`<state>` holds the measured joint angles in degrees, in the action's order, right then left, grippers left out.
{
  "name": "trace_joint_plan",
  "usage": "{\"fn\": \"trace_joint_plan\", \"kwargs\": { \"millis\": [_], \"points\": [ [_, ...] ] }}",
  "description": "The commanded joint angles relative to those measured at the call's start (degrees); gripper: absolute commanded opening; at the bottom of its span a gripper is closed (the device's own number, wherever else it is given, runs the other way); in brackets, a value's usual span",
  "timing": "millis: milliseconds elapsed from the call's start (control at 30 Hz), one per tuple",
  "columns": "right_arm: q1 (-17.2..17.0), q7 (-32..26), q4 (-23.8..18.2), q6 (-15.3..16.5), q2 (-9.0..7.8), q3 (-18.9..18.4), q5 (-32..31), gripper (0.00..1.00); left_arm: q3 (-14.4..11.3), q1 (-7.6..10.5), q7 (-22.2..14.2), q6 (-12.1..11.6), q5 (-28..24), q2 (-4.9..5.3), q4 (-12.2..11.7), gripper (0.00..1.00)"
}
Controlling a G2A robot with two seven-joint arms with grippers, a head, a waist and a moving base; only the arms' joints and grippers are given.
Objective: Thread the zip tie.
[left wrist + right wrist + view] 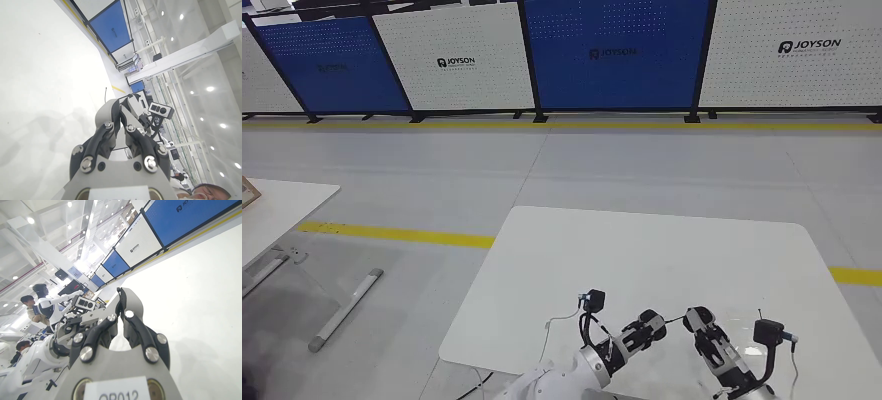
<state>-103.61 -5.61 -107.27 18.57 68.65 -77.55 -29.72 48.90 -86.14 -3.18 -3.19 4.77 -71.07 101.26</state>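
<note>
Left gripper (119,108) and right gripper (120,298) tip to tip, low over near edge of bench (642,250). Left pressed together, pinching zip tie (105,94); right pressed together, apparently on its other end. We pass the tie from right gripper to left.

So, at the nearer white table (642,260): two zip ties (105,94), two grippers (left gripper (119,109), right gripper (120,302)).
</note>
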Motion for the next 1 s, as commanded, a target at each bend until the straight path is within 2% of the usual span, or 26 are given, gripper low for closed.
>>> {"fn": "trace_joint_plan", "kwargs": {
  "millis": [0, 100, 133, 167, 200, 400, 533, 633, 867, 967],
  "points": [
    [0.03, -0.06, 0.02, 0.07, 0.0, 0.02, 0.03, 0.0, -0.03, 0.0, 0.14, 0.11, 0.22, -0.01, -0.07, 0.0],
    [0.13, -0.71, 0.04, 0.14, -0.03, 0.09, 0.18, 0.0, -0.12, 0.05, 0.26, 0.1, 0.43, -0.05, -0.19, 0.0],
    [0.16, -0.94, 0.04, 0.14, -0.04, 0.1, 0.36, 0.3, -0.14, 0.03, 0.32, 0.02, 0.32, -0.07, -0.2, 0.0],
    [0.2, -1.13, 0.04, 0.14, -0.05, 0.09, 0.55, 0.7, -0.15, -0.03, 0.46, -0.12, -0.1, -0.1, -0.22, 0.0],
    [0.24, -1.28, 0.04, 0.11, -0.06, 0.06, 0.71, 1.0, -0.08, -0.07, 0.71, -0.2, -1.08, -0.18, -0.26, 0.0],
    [0.1, -1.13, -0.16, 0.04, -0.11, -0.25, 0.68, 1.0, 0.92, -0.11, 1.97, -1.29, -6.93, -0.52, -0.12, 0.0],
    [-0.52, 0.04, -0.23, -0.9, -0.13, -0.55, -0.9, 1.0, 2.36, -0.73, 3.75, -3.33, -13.23, -0.78, 0.43, 0.0],
    [-0.71, 0.94, -0.19, -1.87, -0.06, -0.51, -1.21, 1.0, 3.38, -1.04, 2.85, -4.25, -17.38, -0.81, 0.91, 0.0],
    [-0.65, 0.91, -0.14, -2.03, -0.07, -0.52, -1.41, 1.0, 3.45, -1.09, 2.46, -4.31, -17.88, -0.8, 0.96, 0.0],
    [0.17, 0.33, -0.2, -3.69, -0.2, -0.19, -7.61, 1.0, 3.3, -0.97, 2.33, -4.27, -17.98, -0.86, 1.19, 0.0]
  ]
}}
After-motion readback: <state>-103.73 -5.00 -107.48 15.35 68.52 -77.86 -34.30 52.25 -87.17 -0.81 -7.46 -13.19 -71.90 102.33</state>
